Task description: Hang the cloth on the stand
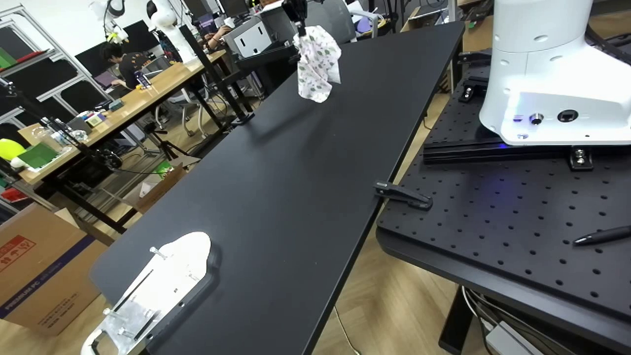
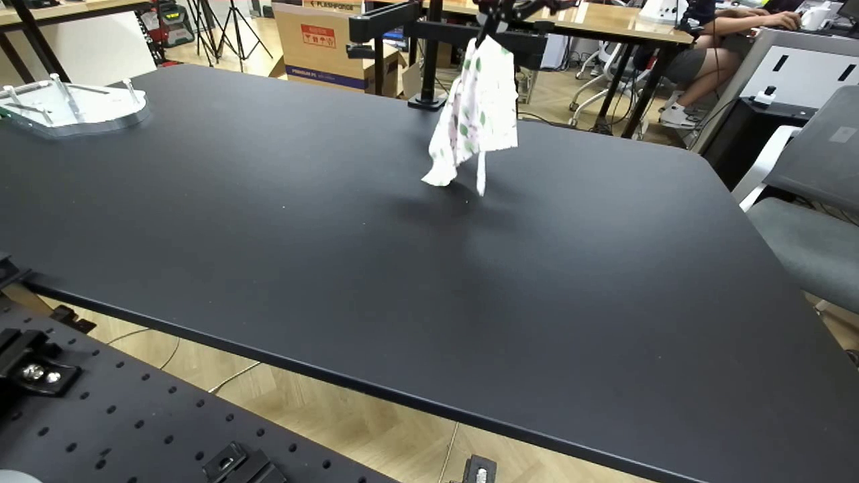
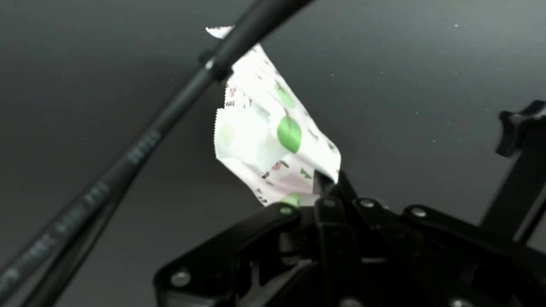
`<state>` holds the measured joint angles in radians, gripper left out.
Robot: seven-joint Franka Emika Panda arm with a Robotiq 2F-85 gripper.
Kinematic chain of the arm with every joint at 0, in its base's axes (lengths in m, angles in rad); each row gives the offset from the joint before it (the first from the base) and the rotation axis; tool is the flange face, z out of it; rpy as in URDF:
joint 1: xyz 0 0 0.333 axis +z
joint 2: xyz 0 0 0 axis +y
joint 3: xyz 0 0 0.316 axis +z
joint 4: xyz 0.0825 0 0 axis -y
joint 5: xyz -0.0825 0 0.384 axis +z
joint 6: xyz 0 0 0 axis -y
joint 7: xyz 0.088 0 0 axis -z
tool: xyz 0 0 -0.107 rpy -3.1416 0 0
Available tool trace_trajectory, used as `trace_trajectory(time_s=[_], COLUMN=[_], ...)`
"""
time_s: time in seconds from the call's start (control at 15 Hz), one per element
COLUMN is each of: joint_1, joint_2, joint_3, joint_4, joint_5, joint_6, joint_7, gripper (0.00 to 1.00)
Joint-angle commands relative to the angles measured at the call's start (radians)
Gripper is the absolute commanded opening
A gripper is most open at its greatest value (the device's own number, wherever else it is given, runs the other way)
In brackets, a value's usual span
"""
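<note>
While the thin white fabric cloth (image 2: 486, 100) printed with green and pink shapes hangs below the black jointed gripper (image 3: 333, 185), the picking-up counts as done and the hanging itself does not. The gripper's jaws are closed on the cloth's upper end, and the rest drops beneath them in loose folds. In both exterior views its lower edges look clear of the matt black table (image 2: 335, 268) under the gripper. Beyond the gripper, in an exterior view, a black upright stand (image 2: 430, 74) with horizontal arms rises at the table's edge; that this is the one meant is my judgement. Its black crossbar (image 2: 446, 32) passes behind the gripped cloth there; whether the two touch, I cannot tell. No part of the cloth is seen draped over the crossbar. What is left, I judge, is to lay the cloth across it, release, and draw the gripper away without pulling the cloth off.
</note>
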<state>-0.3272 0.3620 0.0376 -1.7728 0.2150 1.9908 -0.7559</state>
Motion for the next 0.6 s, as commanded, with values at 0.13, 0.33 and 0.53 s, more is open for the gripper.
trace_trajectory(time_s=[0.13, 0.33, 0.53], joint_1=[0.100, 0.160, 0.212], joint_2=[-0.118, -0.119, -0.109], joint_3=[-0.013, -0.004, 0.010], joint_4=[0.003, 0.035, 0.050], joint_5=[0.053, 0.062, 0.056], joint_6=[-0.051, -0.039, -0.031], joint_7=[0.084, 0.125, 0.157], gripper=[0.01, 0.01, 0.01])
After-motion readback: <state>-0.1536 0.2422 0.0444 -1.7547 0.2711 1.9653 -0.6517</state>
